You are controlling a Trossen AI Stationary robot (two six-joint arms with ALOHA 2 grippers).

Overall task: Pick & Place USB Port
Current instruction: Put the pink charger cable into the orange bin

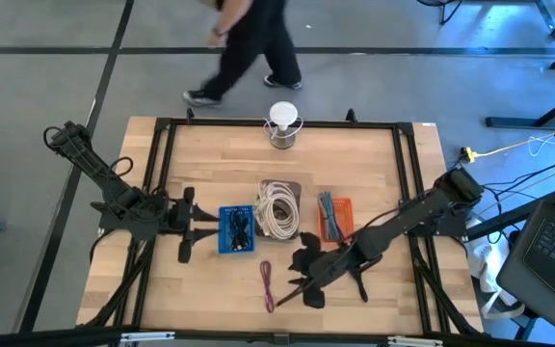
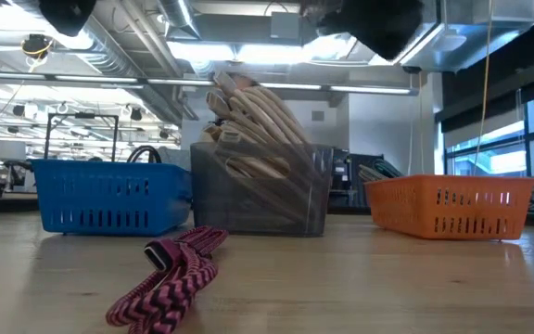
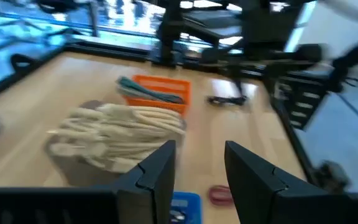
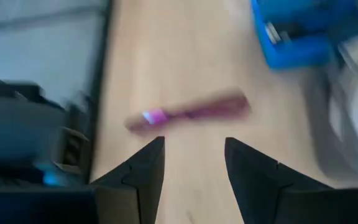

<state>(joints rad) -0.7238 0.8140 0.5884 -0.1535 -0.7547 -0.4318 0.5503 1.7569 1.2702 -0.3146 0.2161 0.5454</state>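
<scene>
1. Pale butcher-block wood fills the high view: the table [image 1: 374, 164] sits mid-frame, and the magenta braided USB cable [image 1: 267, 286] lies on it low and just left of centre, below the blue basket [image 1: 236, 229]. To that basket's right sit the grey bin of cream cables [image 1: 278, 207] and then the orange basket [image 1: 334, 216]. The right gripper [image 1: 297, 280] hangs just right of the cable, apart from it. The left gripper [image 1: 187, 225] waits at the blue basket's left edge. A person [image 1: 249, 43] walks along the top of the frame, past a small white lamp [image 1: 283, 122].

2. Low view now: the cable [image 2: 170, 276] lies folded in the lower left foreground, flat on the wood. Behind it, left to right, stand the blue basket [image 2: 109, 197], the grey bin [image 2: 262, 190] and the orange basket [image 2: 452, 206].

3. Left wrist view: the left fingers [image 3: 156, 174] stand spread, nothing between them, short of the grey bin [image 3: 120, 134], with the orange basket [image 3: 157, 91] higher up.

4. Right wrist view: the right fingers [image 4: 143, 168] are parted and empty, the cable [image 4: 188, 113] lying mid-frame just above them, and the blue basket [image 4: 297, 34] in the upper right.
</scene>
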